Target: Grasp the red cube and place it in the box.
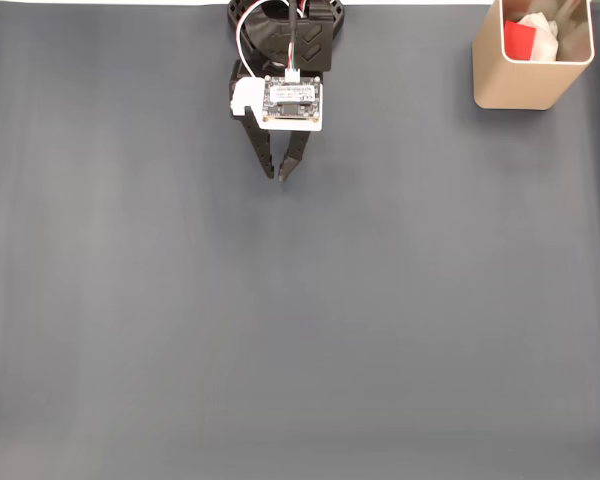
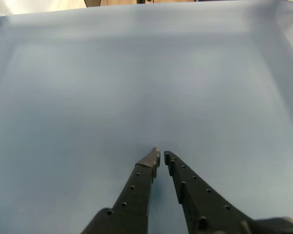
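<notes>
Grey mat (image 1: 280,330) lies bare; gripper (image 1: 279,175) hangs at top left-centre, tips nearly together, empty. Over at top right, cube (image 1: 519,40) already sits inside box (image 1: 515,85). Looks light, rigid, matte: pinch opposite flat faces.

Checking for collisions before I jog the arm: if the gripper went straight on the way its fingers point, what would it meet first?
Likely just the bare grey mat. The gripper points away from the box, and the wrist view shows nothing ahead.
</notes>
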`<state>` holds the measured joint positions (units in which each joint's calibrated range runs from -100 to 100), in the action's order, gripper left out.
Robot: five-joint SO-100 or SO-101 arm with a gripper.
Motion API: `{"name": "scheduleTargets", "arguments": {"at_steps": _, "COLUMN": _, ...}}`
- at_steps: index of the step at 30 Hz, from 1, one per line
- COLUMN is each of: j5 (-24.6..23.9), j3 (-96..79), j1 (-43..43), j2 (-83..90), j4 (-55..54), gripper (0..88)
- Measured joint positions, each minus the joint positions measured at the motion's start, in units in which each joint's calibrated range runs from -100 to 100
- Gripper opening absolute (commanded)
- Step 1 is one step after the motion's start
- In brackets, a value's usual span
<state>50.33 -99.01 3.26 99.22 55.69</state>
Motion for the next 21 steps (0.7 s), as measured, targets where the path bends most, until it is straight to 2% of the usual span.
{"name": "scheduleTargets", "arguments": {"at_steps": 21, "j5": 1.22, "j3": 0.00, "j1": 0.00, "j2": 0.00, "j4": 15.04, "gripper": 0.2}}
